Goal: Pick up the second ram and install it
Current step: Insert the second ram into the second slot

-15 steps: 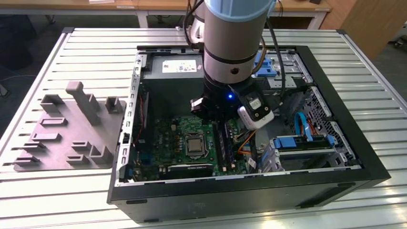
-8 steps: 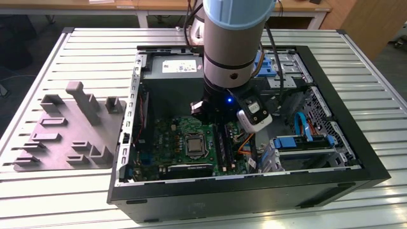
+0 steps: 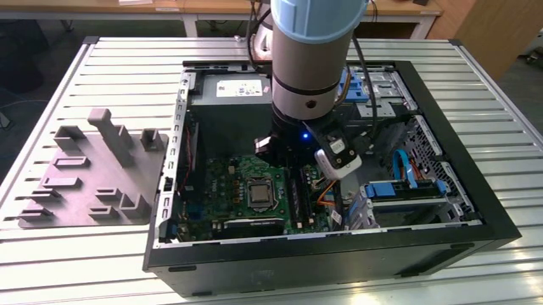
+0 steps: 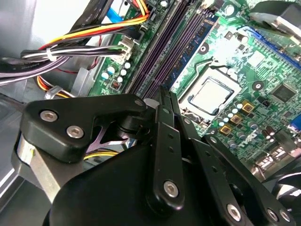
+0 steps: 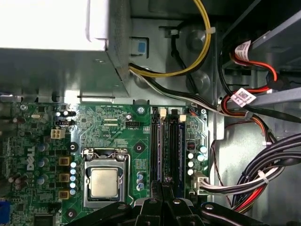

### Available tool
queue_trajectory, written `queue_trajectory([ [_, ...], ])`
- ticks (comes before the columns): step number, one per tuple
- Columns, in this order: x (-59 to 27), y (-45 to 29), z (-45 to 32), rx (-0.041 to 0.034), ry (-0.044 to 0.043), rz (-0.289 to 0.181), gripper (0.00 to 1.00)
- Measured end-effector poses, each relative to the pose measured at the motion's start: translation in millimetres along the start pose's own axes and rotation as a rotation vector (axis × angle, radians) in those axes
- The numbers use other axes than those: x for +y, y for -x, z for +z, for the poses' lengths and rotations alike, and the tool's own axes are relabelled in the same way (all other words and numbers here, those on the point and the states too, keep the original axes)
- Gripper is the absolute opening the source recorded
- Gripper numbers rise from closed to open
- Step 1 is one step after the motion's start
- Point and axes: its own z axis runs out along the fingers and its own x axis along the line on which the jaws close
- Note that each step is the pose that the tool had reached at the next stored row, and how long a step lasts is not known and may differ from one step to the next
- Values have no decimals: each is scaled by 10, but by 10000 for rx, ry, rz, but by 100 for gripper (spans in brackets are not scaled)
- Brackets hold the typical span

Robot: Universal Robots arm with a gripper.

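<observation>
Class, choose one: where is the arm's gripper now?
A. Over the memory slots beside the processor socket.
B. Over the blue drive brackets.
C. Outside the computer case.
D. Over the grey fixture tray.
A: in the first wrist view the gripper hangs over the memory slots, next to the processor socket; the exterior view has the arm reaching down into the open computer case.

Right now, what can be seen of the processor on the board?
The processor is a flat square chip with a dull silver metal lid, lying level on the green board. A shiny metal frame clamps its edges. Its lid is bare, and nothing else touches it. The black memory slots run alongside it; the end effector sits over those, apart from the chip.
</observation>
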Motion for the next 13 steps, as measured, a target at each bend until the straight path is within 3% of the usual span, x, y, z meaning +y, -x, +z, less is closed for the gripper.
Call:
queue_trajectory([
  [4,-1,3,24,-10,-13,223,11],
  [13,-3,4,58,-11,-15,252,11],
])
